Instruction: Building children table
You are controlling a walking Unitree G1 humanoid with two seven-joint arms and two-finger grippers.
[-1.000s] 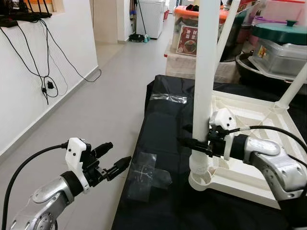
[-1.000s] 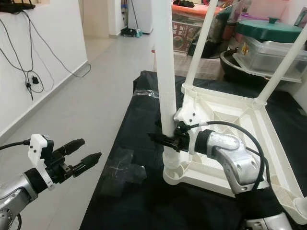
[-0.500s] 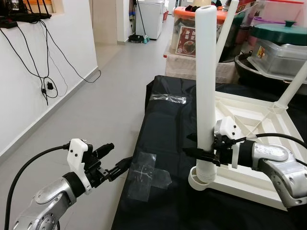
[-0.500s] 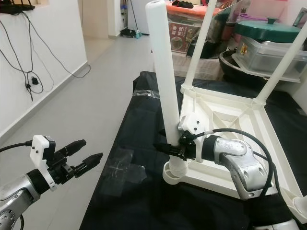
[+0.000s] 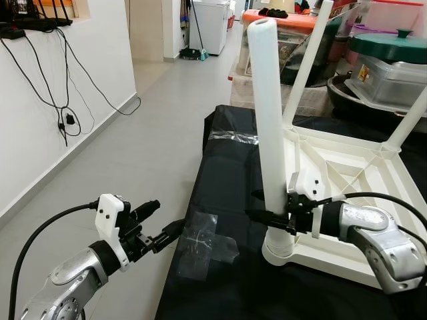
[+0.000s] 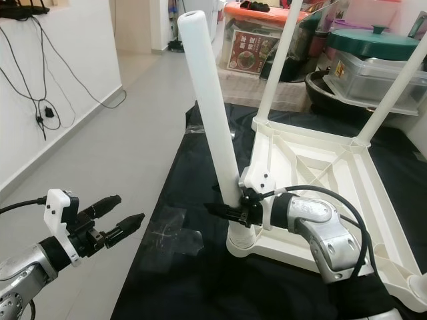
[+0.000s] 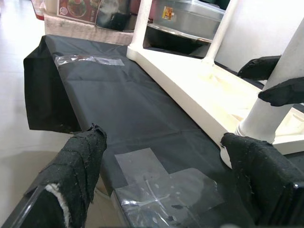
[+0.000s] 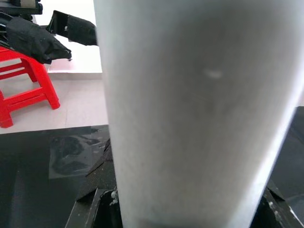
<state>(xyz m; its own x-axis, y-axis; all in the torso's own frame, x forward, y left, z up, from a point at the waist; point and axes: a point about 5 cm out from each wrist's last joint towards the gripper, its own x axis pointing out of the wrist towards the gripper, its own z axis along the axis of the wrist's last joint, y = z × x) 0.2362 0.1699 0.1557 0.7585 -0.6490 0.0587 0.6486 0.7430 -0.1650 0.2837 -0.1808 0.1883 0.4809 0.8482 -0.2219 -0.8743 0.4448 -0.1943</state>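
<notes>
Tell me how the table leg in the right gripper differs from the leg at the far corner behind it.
The gripped leg leans left, its foot only in the near corner socket; the far leg slants the other way, seated in its corner. The right gripper clamps the gripped leg low down; nothing holds the far leg. The gripped leg looks thicker, being nearer. Both are plain white tubes on the upturned tabletop.

One upturned white plastic children's table top (image 5: 347,167) lies on one black-covered desk (image 5: 227,173). Three white tubular legs stand on it: one (image 5: 267,120) just ahead of the right end effector (image 5: 270,217), two (image 5: 305,60) (image 5: 410,120) beyond it. Two clear tape patches (image 5: 203,243) (image 5: 233,137) lie nearer the left end effector (image 5: 157,223). One red plastic stool (image 8: 26,90) stands behind that end effector.
</notes>
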